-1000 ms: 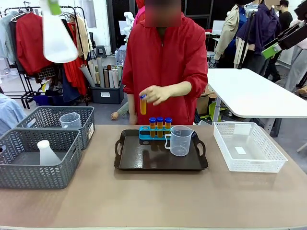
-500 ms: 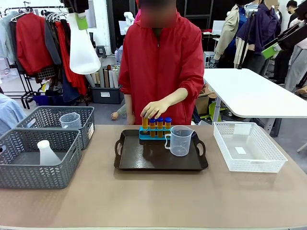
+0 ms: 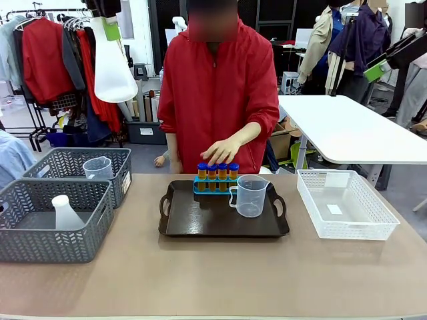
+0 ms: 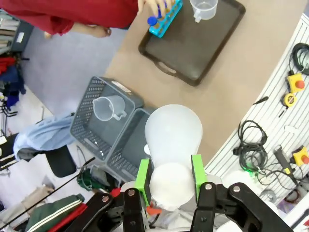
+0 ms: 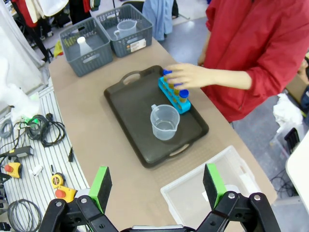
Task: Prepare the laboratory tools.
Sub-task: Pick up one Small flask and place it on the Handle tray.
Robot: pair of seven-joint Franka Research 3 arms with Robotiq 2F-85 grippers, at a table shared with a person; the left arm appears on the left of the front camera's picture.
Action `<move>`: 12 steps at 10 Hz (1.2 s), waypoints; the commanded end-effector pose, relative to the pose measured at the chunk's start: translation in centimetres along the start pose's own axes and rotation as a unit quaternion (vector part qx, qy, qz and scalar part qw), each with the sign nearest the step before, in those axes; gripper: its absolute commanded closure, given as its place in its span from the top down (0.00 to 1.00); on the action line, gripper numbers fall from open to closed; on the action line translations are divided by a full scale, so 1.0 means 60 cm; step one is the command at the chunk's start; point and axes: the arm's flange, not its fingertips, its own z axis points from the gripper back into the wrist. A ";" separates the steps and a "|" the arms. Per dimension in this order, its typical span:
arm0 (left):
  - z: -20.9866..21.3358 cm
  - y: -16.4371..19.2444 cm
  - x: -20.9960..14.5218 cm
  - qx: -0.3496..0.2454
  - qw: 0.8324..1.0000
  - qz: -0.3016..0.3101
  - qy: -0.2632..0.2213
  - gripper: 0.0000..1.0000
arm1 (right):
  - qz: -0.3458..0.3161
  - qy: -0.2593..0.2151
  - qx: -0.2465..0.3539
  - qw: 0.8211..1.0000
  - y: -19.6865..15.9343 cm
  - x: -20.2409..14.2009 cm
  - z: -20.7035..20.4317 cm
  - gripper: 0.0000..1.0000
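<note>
Left fingers (image 4: 170, 175) gripping flask (image 4: 173, 140), tubes (image 3: 216, 176) racked

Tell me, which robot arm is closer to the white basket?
Right. The right gripper hangs open above the table near the white basket; the left gripper is high over the far left, holding a flask.

Left gripper (image 4: 169, 169) is raised high with its green pads (image 4: 143, 173) clamped on the neck of a conical flask (image 3: 112, 67), while the right gripper (image 5: 157, 186) hangs wide open and empty above the table.
</note>
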 end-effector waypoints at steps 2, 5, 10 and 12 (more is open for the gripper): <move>-0.067 -0.004 0.045 -0.026 0.996 -0.060 0.065 0.00 | 0.003 -0.007 0.005 1.000 0.002 0.002 0.002 1.00; -0.171 -0.009 0.121 -0.074 0.988 -0.116 0.065 0.00 | 0.003 -0.007 0.005 1.000 0.002 0.002 0.002 1.00; -0.347 0.036 0.205 -0.147 0.978 -0.136 0.051 0.00 | 0.003 -0.007 0.005 1.000 0.002 0.002 0.002 1.00; -0.400 0.036 0.225 -0.163 0.972 -0.167 0.030 0.00 | 0.003 -0.007 0.005 1.000 0.002 0.002 0.002 1.00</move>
